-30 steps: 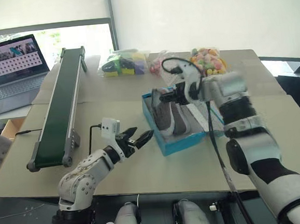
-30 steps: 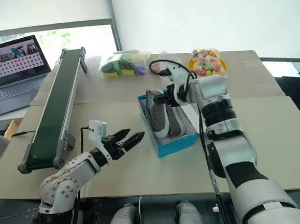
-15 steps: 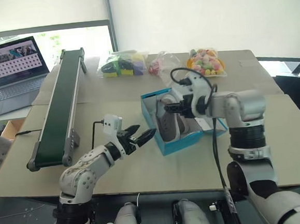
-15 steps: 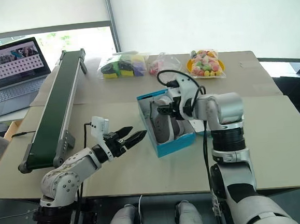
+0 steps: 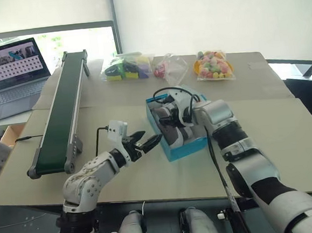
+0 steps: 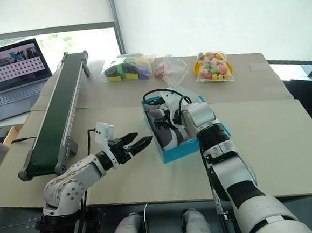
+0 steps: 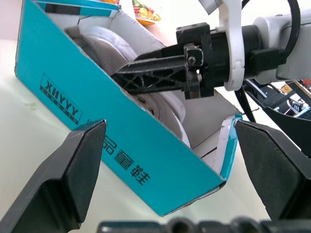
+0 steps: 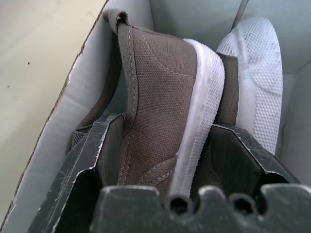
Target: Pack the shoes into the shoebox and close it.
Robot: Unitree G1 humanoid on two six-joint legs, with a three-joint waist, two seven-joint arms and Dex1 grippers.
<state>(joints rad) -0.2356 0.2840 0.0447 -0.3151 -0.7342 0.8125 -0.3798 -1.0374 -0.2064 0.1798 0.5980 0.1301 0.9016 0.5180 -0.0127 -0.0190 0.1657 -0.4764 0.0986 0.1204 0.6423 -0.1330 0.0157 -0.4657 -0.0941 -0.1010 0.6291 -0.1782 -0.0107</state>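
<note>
Two shoes (image 8: 165,92) stand on edge inside the shoebox (image 5: 180,147). The right gripper (image 8: 163,145) clamps one: soft canvas yields, so hold across the firm sole. The left gripper (image 5: 145,144), fingers apart, waits just beside the shoebox. Beyond the shoebox lie clear bags (image 5: 126,66); nothing obstructs.

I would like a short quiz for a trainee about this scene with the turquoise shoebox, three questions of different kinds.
1. True or false: the right gripper is shut on a dark grey canvas shoe with a pale sole inside the turquoise cardboard shoebox.
2. The left gripper is: A) open, holding nothing; B) shut on the lid; C) holding a shoe.
3. Fill in: the second shoe lies ___ the box.

Key: 1 true; 2 A; 3 inside.
</note>
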